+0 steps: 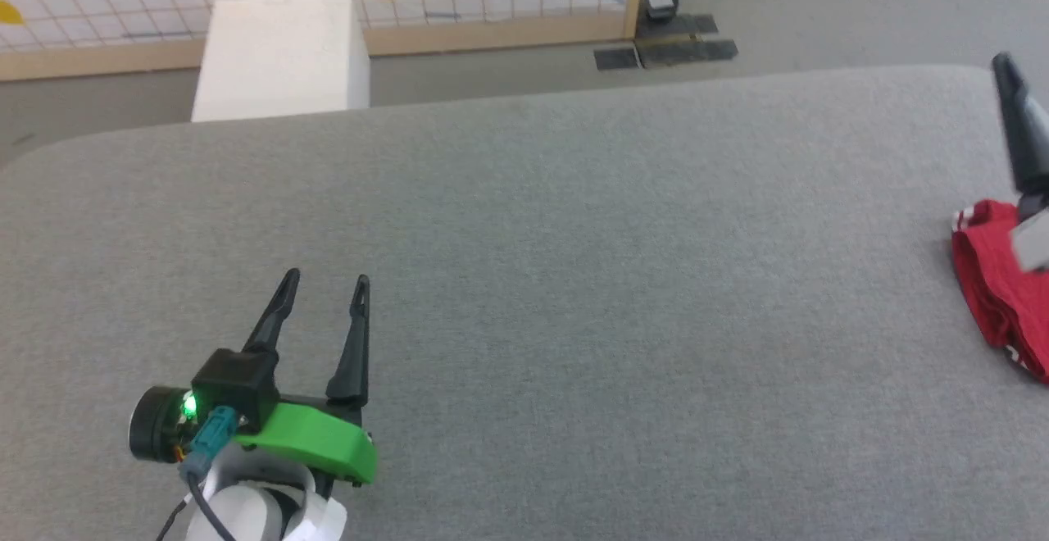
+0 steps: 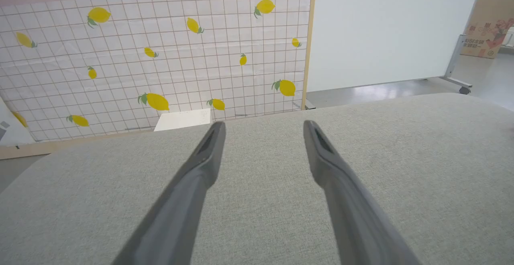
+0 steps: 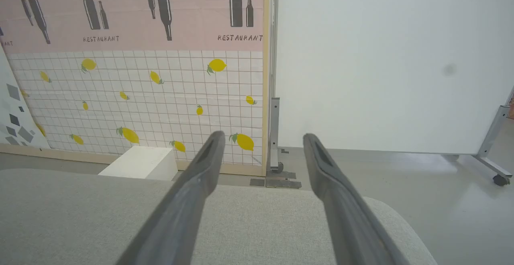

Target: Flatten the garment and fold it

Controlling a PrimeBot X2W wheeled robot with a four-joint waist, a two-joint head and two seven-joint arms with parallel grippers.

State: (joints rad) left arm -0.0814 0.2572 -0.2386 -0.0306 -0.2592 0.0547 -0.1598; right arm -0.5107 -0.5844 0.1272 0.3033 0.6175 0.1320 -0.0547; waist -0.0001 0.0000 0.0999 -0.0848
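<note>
The garment (image 1: 993,288) lies folded in a red packet at the far right edge of the head view, on the grey fabric-covered table (image 1: 574,229), and is partly cut off by the picture's border. A bit of red-and-white striped trim (image 1: 964,218) shows at its upper left corner. It is well apart from the left gripper (image 1: 326,279), which hovers over bare table at the lower left, its two dark fingers spread with nothing between them; the left wrist view shows the same wide gap (image 2: 264,124) above plain grey cloth. One dark finger (image 1: 1021,127) of the right arm rises just above the garment, and a pale part of that arm overlaps the red cloth; whether it touches cannot be told. In the right wrist view the right gripper (image 3: 263,135) stands spread and empty, pointing past the table's rounded far corner toward a lemon-patterned tile panel (image 3: 132,104), a white block (image 3: 140,162) on the floor and a wheeled whiteboard (image 3: 385,64)
</note>
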